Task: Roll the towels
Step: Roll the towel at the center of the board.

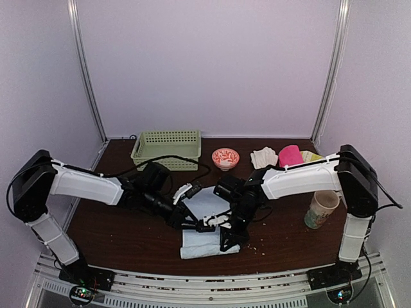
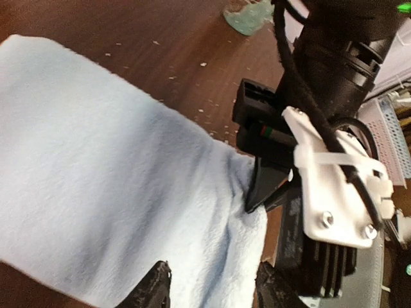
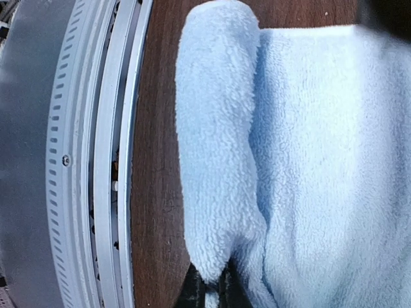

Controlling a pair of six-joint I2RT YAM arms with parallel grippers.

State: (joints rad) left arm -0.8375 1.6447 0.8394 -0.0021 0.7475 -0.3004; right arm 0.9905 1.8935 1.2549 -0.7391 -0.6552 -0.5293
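Dark wooden table (image 1: 128, 237), near edge: pale blue fleece towel (image 1: 200, 247), seemingly one turn rolled, its rolled end pinched by right gripper (image 3: 209, 292); left gripper (image 2: 212, 292) spread above. Next likely: roll onward evenly.

The dark brown surface (image 1: 115, 234), speckled with crumbs, carries a partly rolled pale blue towel (image 1: 198, 245) near its front edge, a cup (image 1: 320, 208) at the right, and along the back a green basket (image 1: 166, 149), patterned bowl (image 1: 225, 157), crumpled off-white towel (image 1: 264, 156) and pink cloth (image 1: 289, 155).

blue towel (image 1: 207, 202) partly hidden, edges apparently cropped
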